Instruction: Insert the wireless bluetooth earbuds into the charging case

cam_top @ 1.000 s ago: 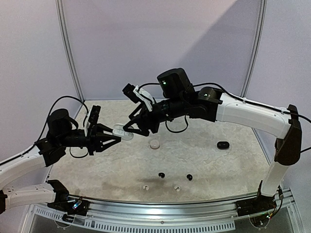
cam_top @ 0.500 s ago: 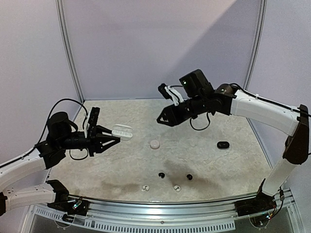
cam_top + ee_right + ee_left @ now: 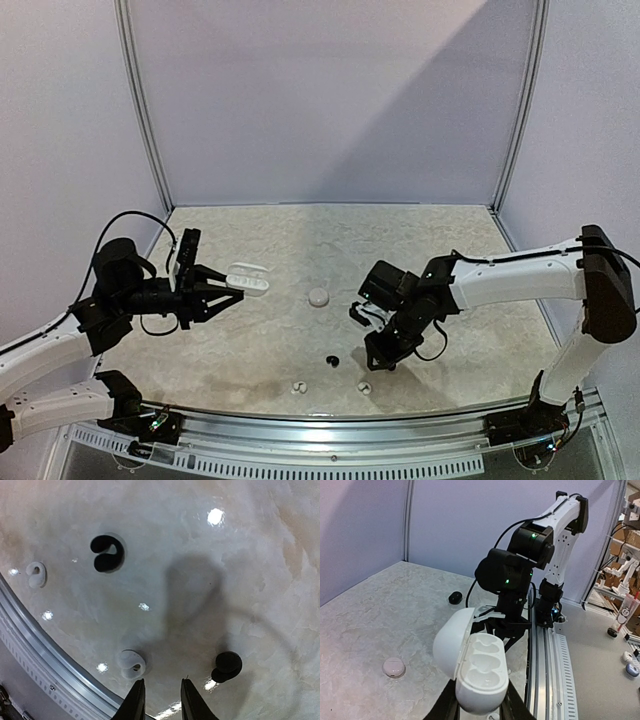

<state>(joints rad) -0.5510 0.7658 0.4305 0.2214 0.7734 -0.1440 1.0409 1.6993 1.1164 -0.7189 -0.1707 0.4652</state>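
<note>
Left gripper [image 3: 235, 289] is clamping open white case [image 3: 250, 277] aloft near left edge, while right gripper [image 3: 161, 701], narrowly parted and empty, is hovering over earbuds [image 3: 131, 664] by front edge.

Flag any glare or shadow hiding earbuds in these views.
Right wrist: specular spots on the glossy table, shadow mid-frame, yet the black earbuds and white earbuds stay legible. Top external: earbuds tiny. Left wrist: open case sharp, evenly lit.
</note>
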